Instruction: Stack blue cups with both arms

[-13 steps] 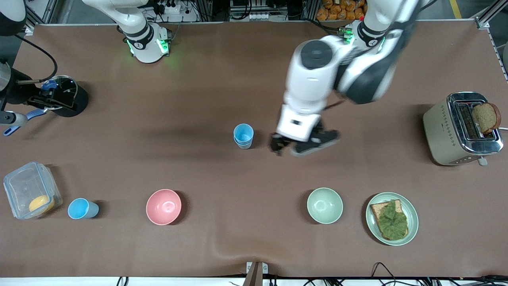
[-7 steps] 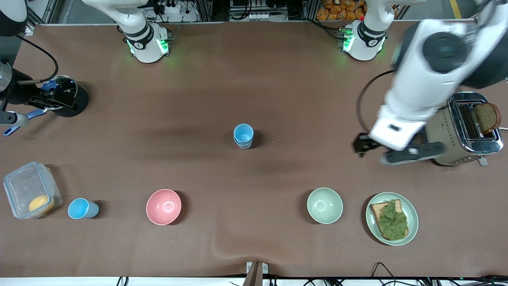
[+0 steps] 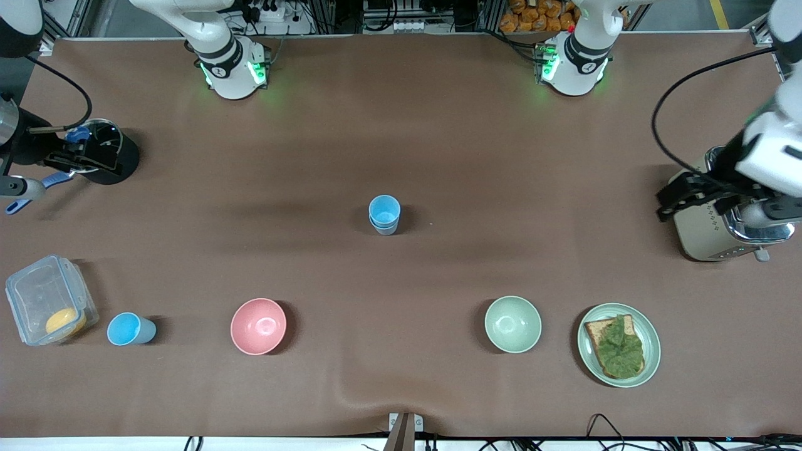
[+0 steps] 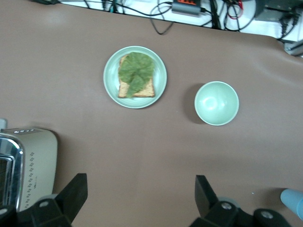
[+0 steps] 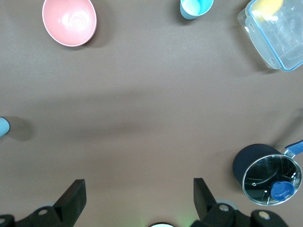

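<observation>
Two blue cups stand nested in one stack at the middle of the table. Their edge shows in the left wrist view and in the right wrist view. A third blue cup stands alone beside the clear box, near the front camera, and also shows in the right wrist view. My left gripper is open and empty, up beside the toaster. My right gripper is open and empty, high over the table near its base, and shows at the left edge of the front view.
A pink bowl, a pale green bowl and a plate of toast with lettuce lie nearer the front camera. A toaster stands at the left arm's end. A clear box and a lidded dark pot are at the right arm's end.
My left arm has swung away from beside the stacked cups to the toaster at its end of the table. The cups and the right arm have not moved.
</observation>
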